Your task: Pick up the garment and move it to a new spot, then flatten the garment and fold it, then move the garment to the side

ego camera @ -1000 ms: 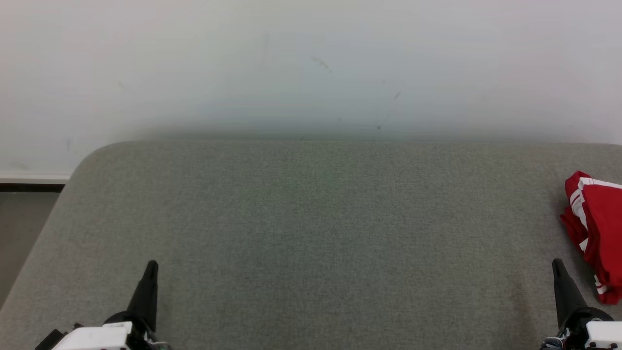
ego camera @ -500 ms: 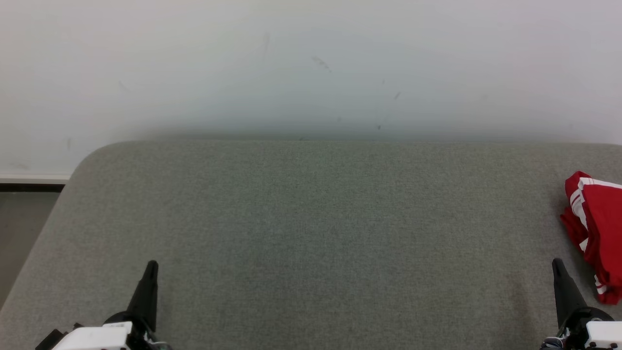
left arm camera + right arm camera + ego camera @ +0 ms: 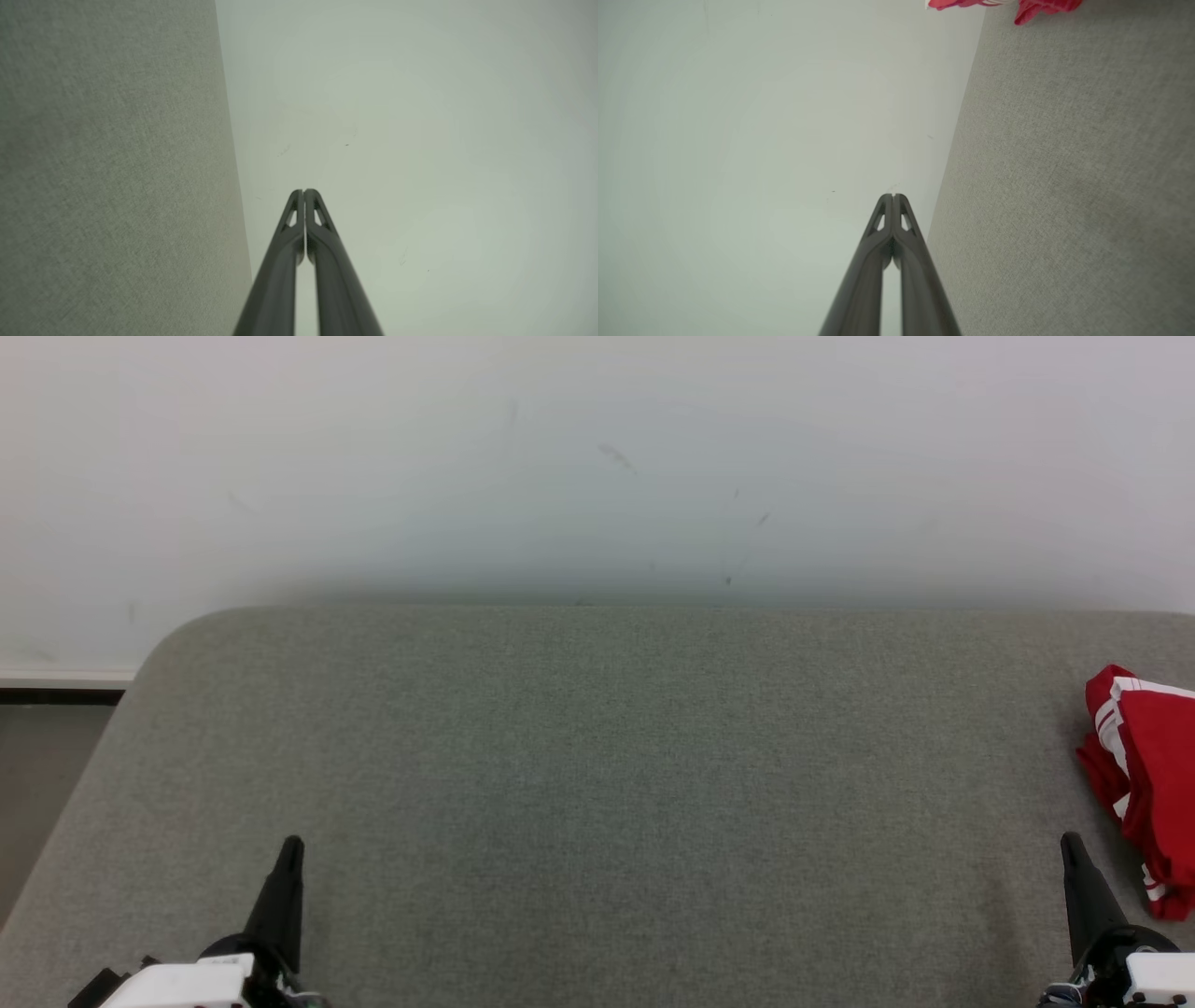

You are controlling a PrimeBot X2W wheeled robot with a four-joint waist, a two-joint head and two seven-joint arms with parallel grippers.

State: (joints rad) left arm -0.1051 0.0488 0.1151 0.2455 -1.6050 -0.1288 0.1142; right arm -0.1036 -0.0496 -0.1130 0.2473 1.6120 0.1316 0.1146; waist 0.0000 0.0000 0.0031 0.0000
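Note:
The garment (image 3: 1146,784) is red with white stripes and lies folded at the right edge of the grey padded surface (image 3: 597,784), partly cut off by the head view's border. A sliver of the garment (image 3: 1004,5) also shows at the top of the right wrist view. My right gripper (image 3: 1072,845) stands shut at the lower right, just left of the garment and apart from it. At the lower left, far from the garment, my left gripper (image 3: 292,847) is shut as well. In both wrist views the fingertips meet with nothing between them: left gripper (image 3: 304,191), right gripper (image 3: 893,196).
A pale wall (image 3: 597,467) rises right behind the padded surface. The surface's rounded back-left corner (image 3: 177,630) drops off to a strip of floor (image 3: 37,775) with a dark baseboard.

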